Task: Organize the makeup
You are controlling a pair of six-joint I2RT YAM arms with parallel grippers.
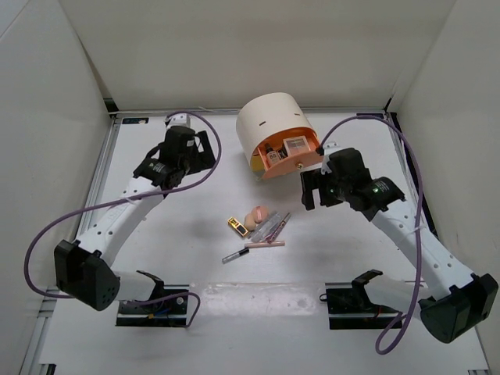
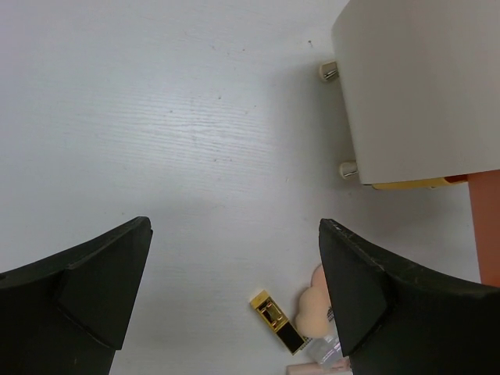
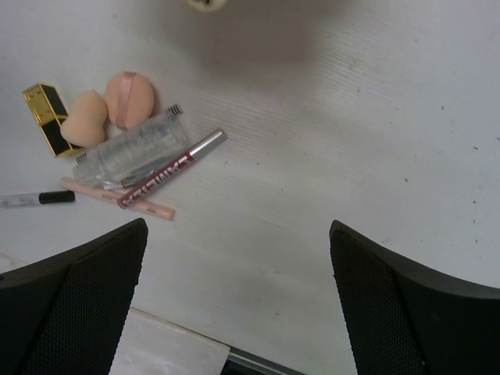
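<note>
The makeup lies in a small pile mid-table: a gold lipstick (image 1: pixel 238 226), peach sponges (image 1: pixel 256 214), gloss tubes (image 1: pixel 275 226), a pink pencil (image 1: pixel 264 244) and a thin dark pencil (image 1: pixel 234 255). The right wrist view shows the lipstick (image 3: pixel 48 117), two sponges (image 3: pixel 84 119), a clear tube (image 3: pixel 137 152) and a red gloss tube (image 3: pixel 168 170). My left gripper (image 1: pixel 156 168) (image 2: pixel 234 226) hangs open over bare table, left of the pile; the lipstick (image 2: pixel 277 319) shows below it. My right gripper (image 1: pixel 312 187) (image 3: pixel 238 226) is open and holds nothing, right of the pile.
A cream cylindrical box (image 1: pixel 273 129) (image 2: pixel 422 86) stands at the back centre, its orange drawer (image 1: pixel 293 160) pulled open with small items inside. The table (image 1: pixel 195 297) has white walls on three sides. A pale strip (image 3: pixel 156 351) runs along the near edge.
</note>
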